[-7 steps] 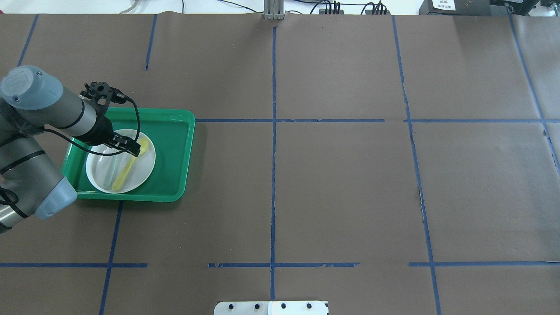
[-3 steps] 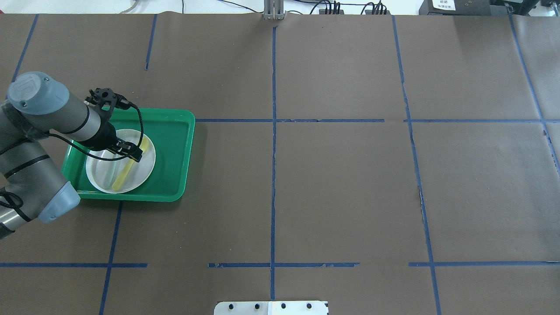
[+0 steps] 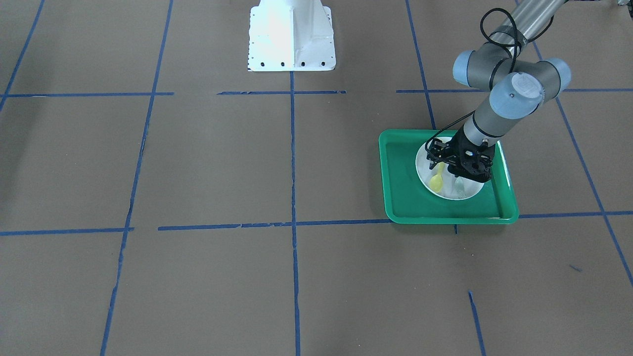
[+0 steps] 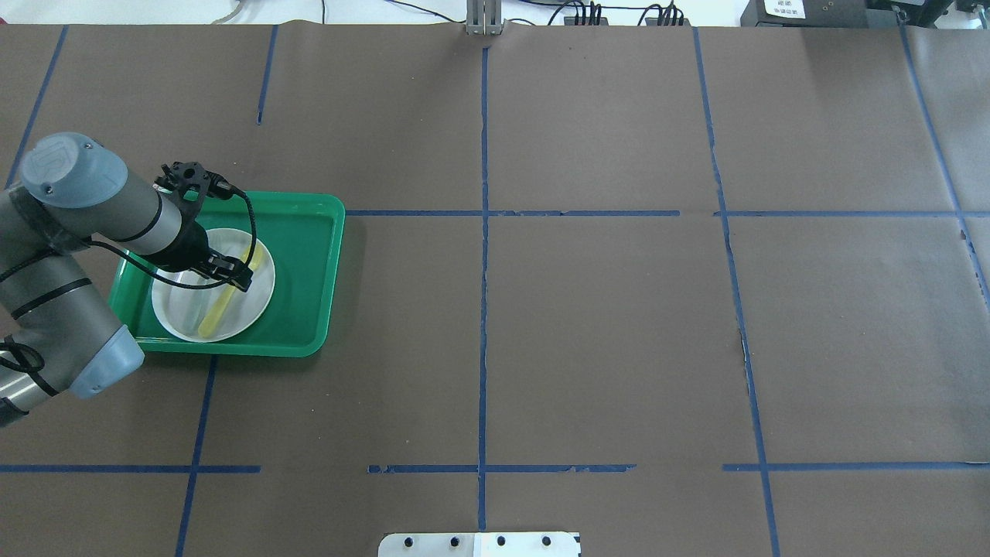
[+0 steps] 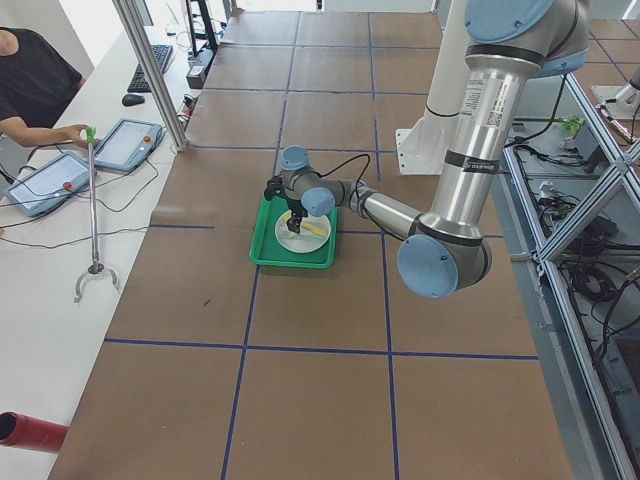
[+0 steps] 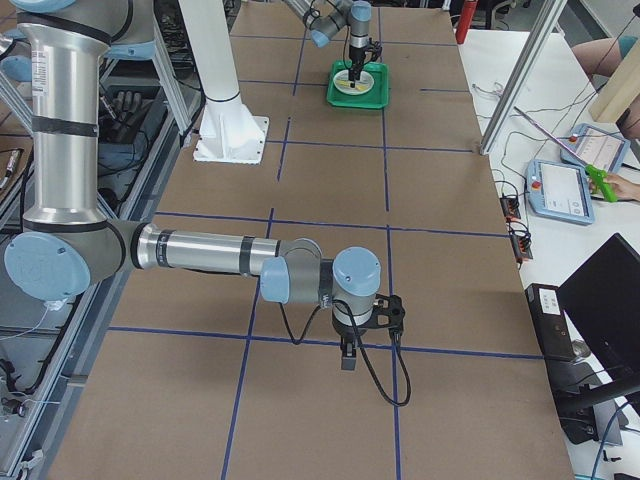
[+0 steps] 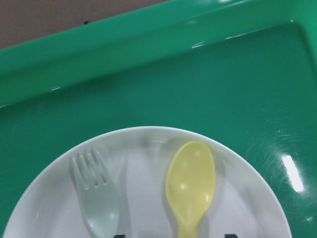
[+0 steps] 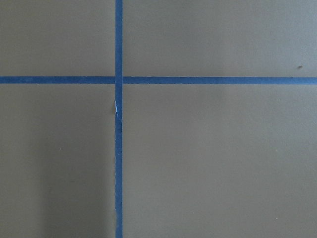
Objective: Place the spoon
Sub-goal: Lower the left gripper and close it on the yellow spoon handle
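Observation:
The yellow spoon lies on a white plate in a green tray, bowl toward the tray's far rim. A pale grey-green fork lies beside it on the plate. My left gripper is low over the plate, open, with one fingertip on each side of the spoon's handle. The spoon and the left gripper also show in the front-facing view. My right gripper shows only in the exterior right view, pointing down over bare table, and I cannot tell whether it is open or shut.
The green tray sits at the left of the brown paper-covered table, which is marked with blue tape lines. The white robot base stands at mid-table on the robot's side. The right wrist view shows only paper and a tape cross.
My left gripper has come down and shifted slightly toward the robot over the spoon's handle. The spoon, fork and plate have not moved.

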